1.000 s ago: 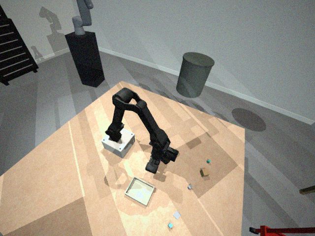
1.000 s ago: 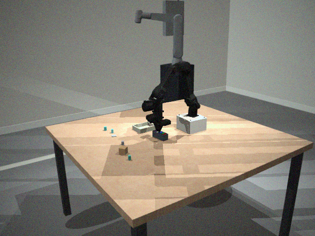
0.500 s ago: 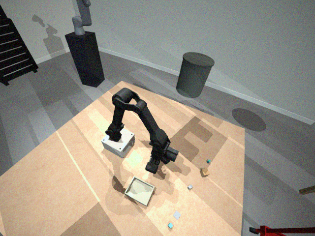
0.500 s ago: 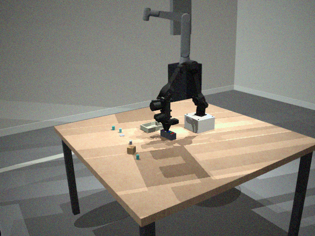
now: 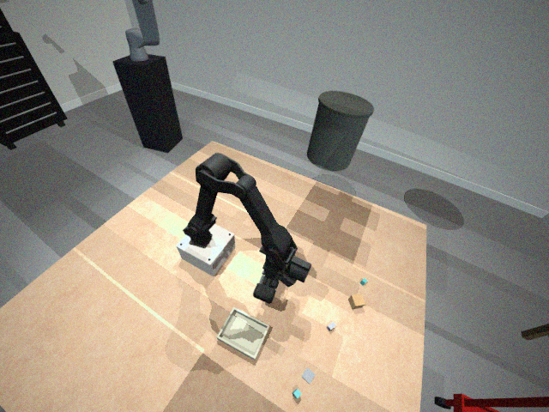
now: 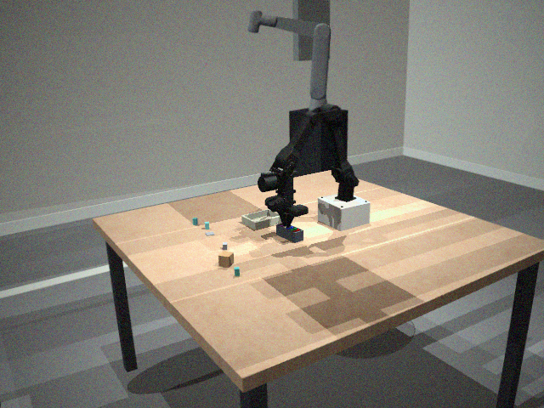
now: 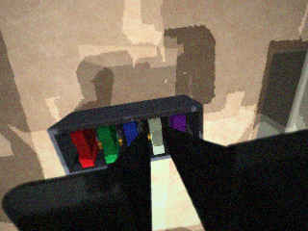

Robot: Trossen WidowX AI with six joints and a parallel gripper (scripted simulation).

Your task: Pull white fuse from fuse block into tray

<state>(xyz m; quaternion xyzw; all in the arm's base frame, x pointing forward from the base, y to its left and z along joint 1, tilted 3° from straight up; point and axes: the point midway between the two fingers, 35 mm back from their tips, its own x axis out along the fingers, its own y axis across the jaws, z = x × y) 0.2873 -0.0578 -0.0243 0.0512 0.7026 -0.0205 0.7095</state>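
Wrist view: gripper [image 5: 269, 283] [image 6: 287, 223] [image 7: 155, 134] narrowly open — white fuse [image 7: 156, 137] between its fingertips, unclamped.

White fuse [image 7: 156, 136], seemingly upright in block [image 7: 130, 112] [image 6: 288, 233].

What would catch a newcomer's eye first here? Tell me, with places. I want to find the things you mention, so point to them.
The black robot arm [image 5: 262, 213] [image 6: 303, 127] stands out first, arching from its white base box over the wooden table. In the wrist view, the red fuse [image 7: 84, 148] and green fuse [image 7: 108, 144] glow at the left of the dark fuse block [image 7: 130, 112], with the white fuse [image 7: 156, 136] between the black fingers.
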